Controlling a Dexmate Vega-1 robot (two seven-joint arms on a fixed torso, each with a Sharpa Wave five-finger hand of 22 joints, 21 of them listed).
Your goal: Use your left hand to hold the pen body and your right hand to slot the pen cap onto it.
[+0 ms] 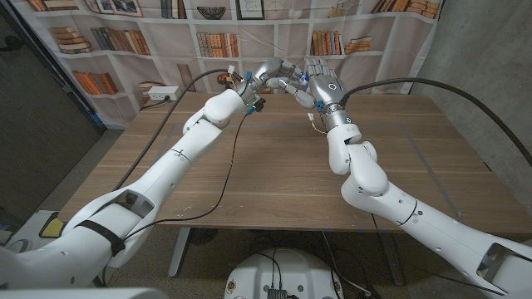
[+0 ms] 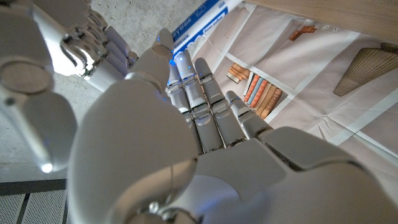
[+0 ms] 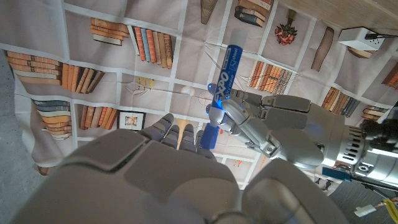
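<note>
Printed bookshelves (image 1: 108, 37) on a backdrop are seen behind the wooden table (image 1: 274, 166). Well above its far edge, a blue and white marker, the pen body (image 3: 222, 93), is gripped by the fingers of the left hand (image 3: 273, 127), with its labelled barrel sticking out past the fingers. The blue pen cap (image 3: 209, 135) is seen at the lower end of the barrel, against the fingertips of the right hand (image 3: 168, 162); whether it is pinched or fully seated cannot be told. In the head view both hands are raised and met fingertip to fingertip, the left hand (image 1: 270, 76) beside the right hand (image 1: 320, 83). A white box (image 1: 160, 94) is set on the table's far left corner.
</note>
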